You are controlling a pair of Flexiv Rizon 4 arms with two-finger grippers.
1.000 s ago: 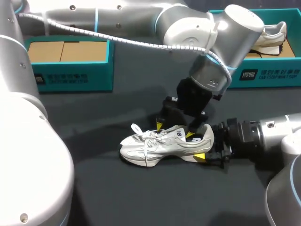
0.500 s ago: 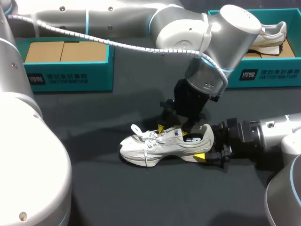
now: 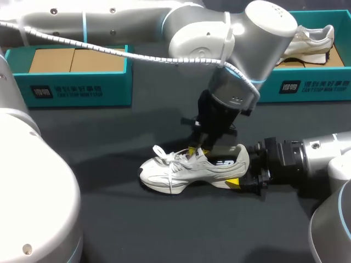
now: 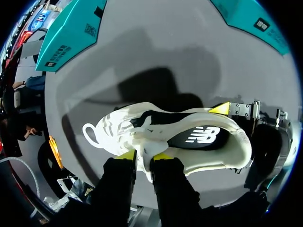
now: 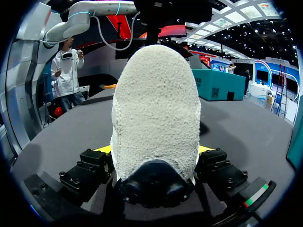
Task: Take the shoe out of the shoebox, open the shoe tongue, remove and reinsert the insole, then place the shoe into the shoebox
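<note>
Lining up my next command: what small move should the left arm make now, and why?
Probably pull the left gripper up and toeward: it seems to pinch the tongue, the right gripper clamps the heel of the shoe, and the insole sits inside.

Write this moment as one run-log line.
left pincer: shut on tongue | right pincer: shut on shoe | shoe: upright on table

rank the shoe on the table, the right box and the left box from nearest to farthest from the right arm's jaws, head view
1. shoe, mid-table, heel gripped.
2. right box, far right corner.
3. left box, far left, across the table.
</note>
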